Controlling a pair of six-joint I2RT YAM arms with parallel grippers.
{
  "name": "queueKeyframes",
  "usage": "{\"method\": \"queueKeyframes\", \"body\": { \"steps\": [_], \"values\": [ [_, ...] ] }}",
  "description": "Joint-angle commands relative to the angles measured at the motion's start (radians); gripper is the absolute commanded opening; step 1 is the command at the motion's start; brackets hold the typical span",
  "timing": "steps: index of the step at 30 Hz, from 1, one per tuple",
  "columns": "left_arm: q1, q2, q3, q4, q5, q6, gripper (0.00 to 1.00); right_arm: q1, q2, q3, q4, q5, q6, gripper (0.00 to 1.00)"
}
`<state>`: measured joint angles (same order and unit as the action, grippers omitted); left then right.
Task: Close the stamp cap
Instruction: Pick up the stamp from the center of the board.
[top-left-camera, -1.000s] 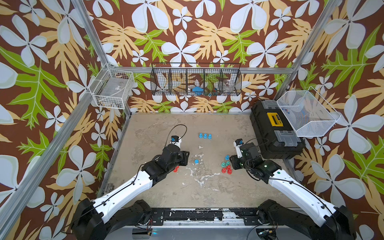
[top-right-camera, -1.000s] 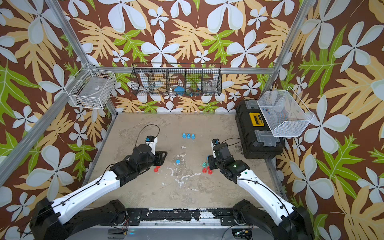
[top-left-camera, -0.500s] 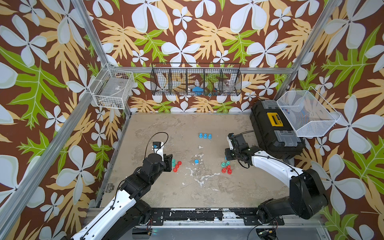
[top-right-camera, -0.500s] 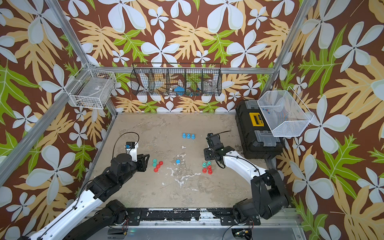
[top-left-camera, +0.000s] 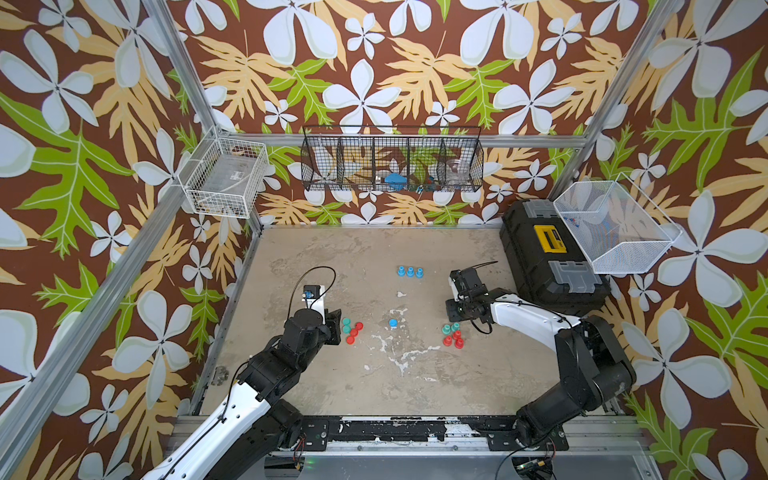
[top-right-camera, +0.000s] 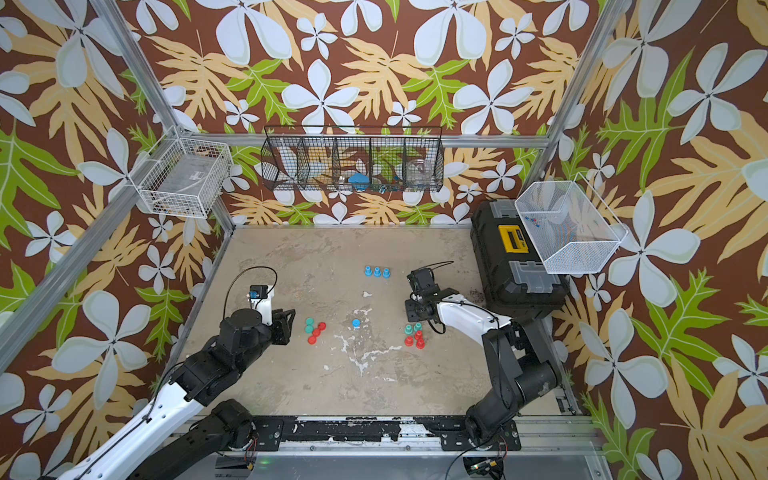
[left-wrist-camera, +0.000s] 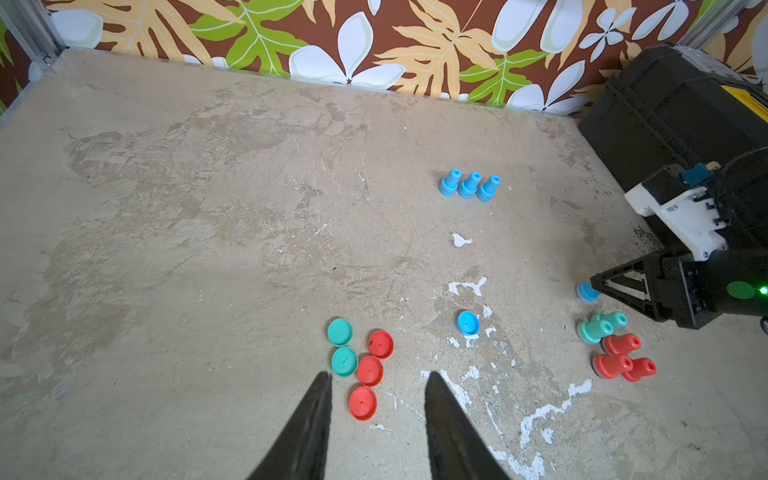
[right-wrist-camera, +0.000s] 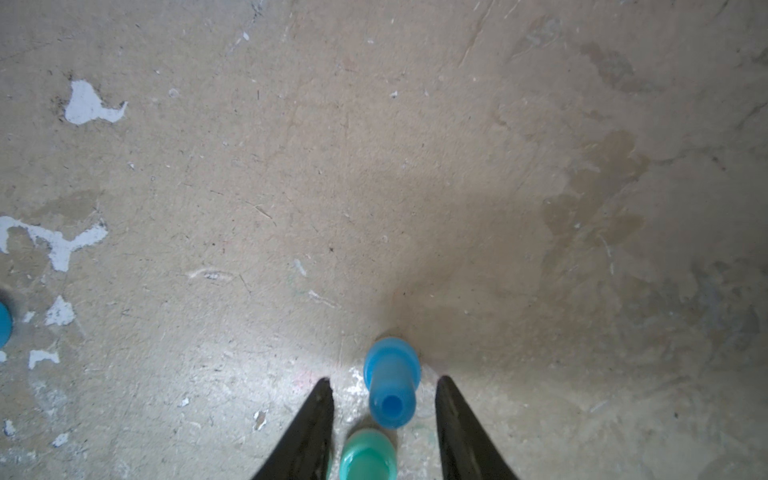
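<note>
- Left gripper (left-wrist-camera: 378, 376) has backed away from the black plastic toolbox (top-left-camera: 540, 257), jaws narrowly apart, empty.
- Right gripper (right-wrist-camera: 384, 379), near that toolbox, loosely straddles the upright blue plastic stamp (right-wrist-camera: 390, 386).
- Round blue cap (left-wrist-camera: 468, 323), farther from the toolbox: light, stiff, probably slick; pinch its rim.
- White mesh bin (top-left-camera: 623, 253) over the toolbox: few coloured bits (top-left-camera: 574, 222).

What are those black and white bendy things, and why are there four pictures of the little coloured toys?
Those are two robot arms, each ending in a claw. Two pictures look down on the tan table; two come from cameras on the arms' wrists. On the table lie flat round red and green plastic caps, one blue round cap, three blue plastic stamps in a row, and red and green stamps. The left claw is open and empty. The right claw stands open around another blue stamp, not squeezing it.
</note>
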<state>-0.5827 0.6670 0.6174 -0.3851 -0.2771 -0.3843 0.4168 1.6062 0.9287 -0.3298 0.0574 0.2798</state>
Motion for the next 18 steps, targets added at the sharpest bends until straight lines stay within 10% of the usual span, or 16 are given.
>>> {"method": "queueKeyframes", "body": {
  "steps": [1, 18],
  "values": [
    [0.002, 0.0, -0.002, 0.008, -0.003, 0.011, 0.4, -0.001, 0.007, -0.003, 0.02, 0.013, -0.01, 0.42],
    [0.001, 0.001, -0.002, 0.008, 0.005, 0.007, 0.4, -0.007, 0.044, -0.017, 0.042, 0.004, -0.01, 0.33]
  ]
}}
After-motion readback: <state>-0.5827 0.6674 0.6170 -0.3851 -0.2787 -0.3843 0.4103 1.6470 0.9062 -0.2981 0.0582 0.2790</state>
